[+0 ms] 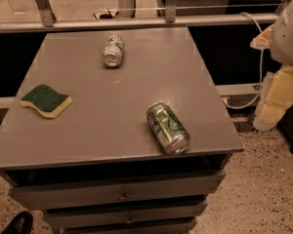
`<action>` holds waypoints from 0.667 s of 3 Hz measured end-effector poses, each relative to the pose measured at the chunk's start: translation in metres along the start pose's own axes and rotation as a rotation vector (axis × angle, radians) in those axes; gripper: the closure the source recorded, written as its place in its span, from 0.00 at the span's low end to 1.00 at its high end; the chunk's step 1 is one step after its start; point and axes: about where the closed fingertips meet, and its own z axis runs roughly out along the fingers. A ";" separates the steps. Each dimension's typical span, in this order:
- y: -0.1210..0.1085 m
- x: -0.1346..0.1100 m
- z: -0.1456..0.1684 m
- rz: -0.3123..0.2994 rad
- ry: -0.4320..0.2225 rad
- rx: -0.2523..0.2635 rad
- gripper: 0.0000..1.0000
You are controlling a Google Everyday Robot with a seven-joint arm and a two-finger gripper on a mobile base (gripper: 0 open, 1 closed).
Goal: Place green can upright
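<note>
The green can point(168, 128) is shiny metallic green with silvery jagged markings. It lies on its side near the front right corner of the grey table point(112, 145), with one silver end pointing to the front right. My gripper is in view. It shows with a white rounded part of my arm point(289, 30) at the upper right edge, well away from the can and off to the side of the table.
A smaller white-silver can point(113, 50) lies on its side at the far middle of the table. A green-and-yellow sponge point(46, 100) lies at the left. Drawers point(122, 195) sit under the tabletop. A cable stands right of the table. A black shoe point(19, 222) is at bottom left.
</note>
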 end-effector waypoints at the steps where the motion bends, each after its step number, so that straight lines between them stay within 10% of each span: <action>1: 0.000 0.000 0.000 0.000 0.000 0.000 0.00; 2: 0.004 -0.017 0.013 0.056 -0.032 -0.003 0.00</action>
